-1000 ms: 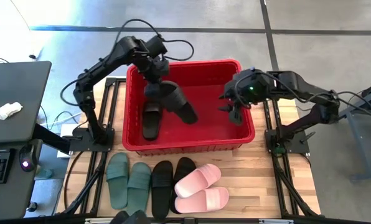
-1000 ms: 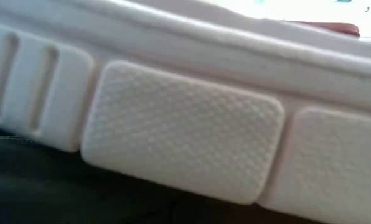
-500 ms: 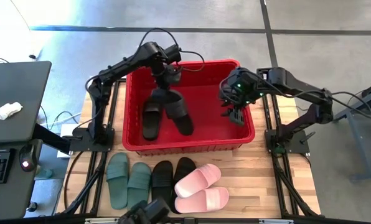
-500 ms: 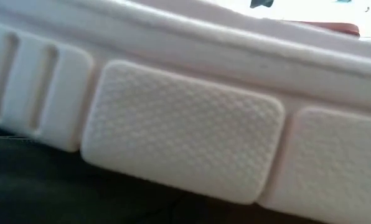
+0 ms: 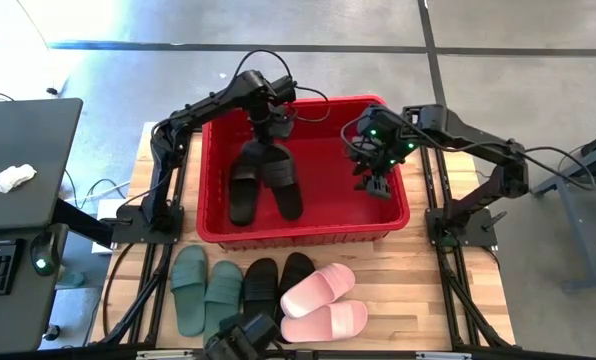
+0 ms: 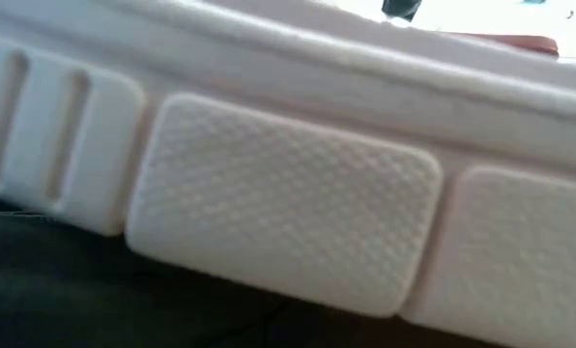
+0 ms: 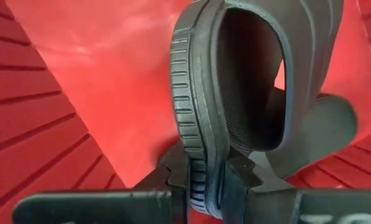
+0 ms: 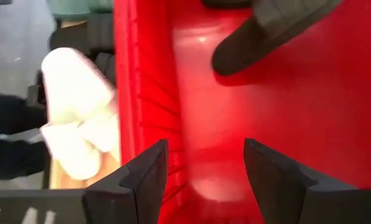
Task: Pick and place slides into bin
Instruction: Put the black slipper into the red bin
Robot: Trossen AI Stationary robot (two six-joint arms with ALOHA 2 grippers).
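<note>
Left jaws (image 7: 204, 180) clamp black slide (image 5: 281, 180) over bin (image 5: 278, 236); right jaws (image 8: 204, 174) wide, empty.

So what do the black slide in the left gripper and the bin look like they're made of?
Black slide: looks like matte moulded foam or soft rubber, with a ribbed edge and no shine. The left gripper is shut on its rim. Bin: glossy red plastic, with ribbed walls and highlights on the floor.

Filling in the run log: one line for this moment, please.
left end effector: shut on black slide, over bin | right end effector: open, empty, in bin | six slides on table
</note>
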